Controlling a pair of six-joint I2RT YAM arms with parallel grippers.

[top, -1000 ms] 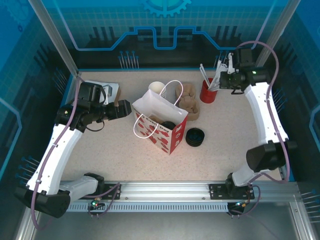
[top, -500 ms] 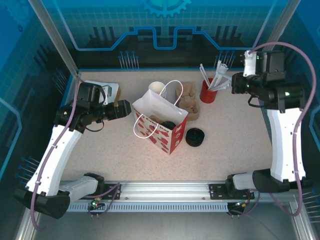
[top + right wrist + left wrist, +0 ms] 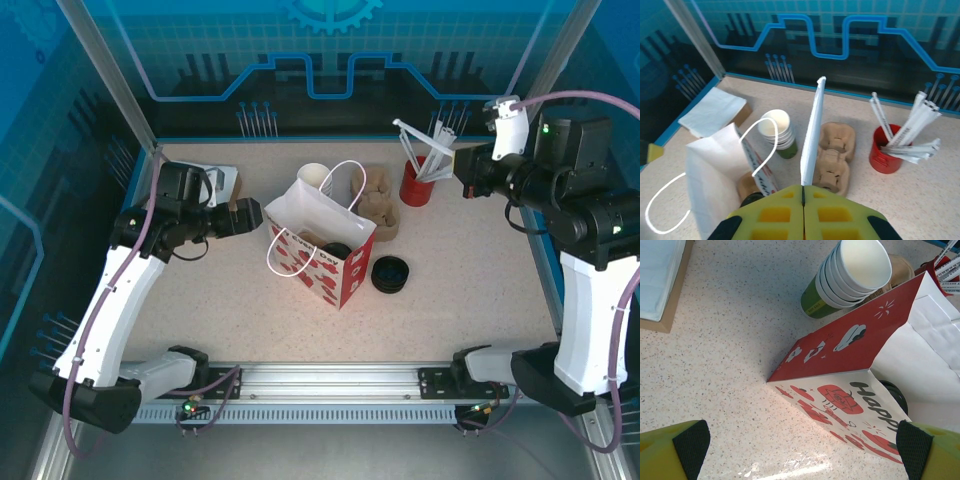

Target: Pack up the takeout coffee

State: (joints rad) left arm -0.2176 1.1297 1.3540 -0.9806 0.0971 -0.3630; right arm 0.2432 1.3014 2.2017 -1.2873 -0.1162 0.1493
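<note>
Black lid of the coffee cup [image 3: 337,250] shows down inside the paper bag [image 3: 330,272], so the main item looks packed; the cup body is hidden by the bag walls, can't confirm it's upright. Right gripper [image 3: 802,195] is clamped on a wrapped straw [image 3: 812,130], held high over the far right part of the table [image 3: 470,270], so my read is extras are going in now: straw left to drop, maybe more. Left gripper [image 3: 801,445] has jaws spread wide, holding nothing, hovering just beside the bag's left end, likely there to steady it. Bag stands mid-table with mouth open and handle loops sticking up, a snag risk for the straw on entry. Clutter sits toward the far edge: cup stack [image 3: 313,177] and cardboard carrier [image 3: 382,205] right behind the bag, red straw pot [image 3: 415,187] near the carrier. Loose lid stack [image 3: 390,273] sits just beside the bag's right side. Near half and right side of the table are bare, plenty of room there. Overhead route from the right gripper to the bag mouth looks unobstructed.
</note>
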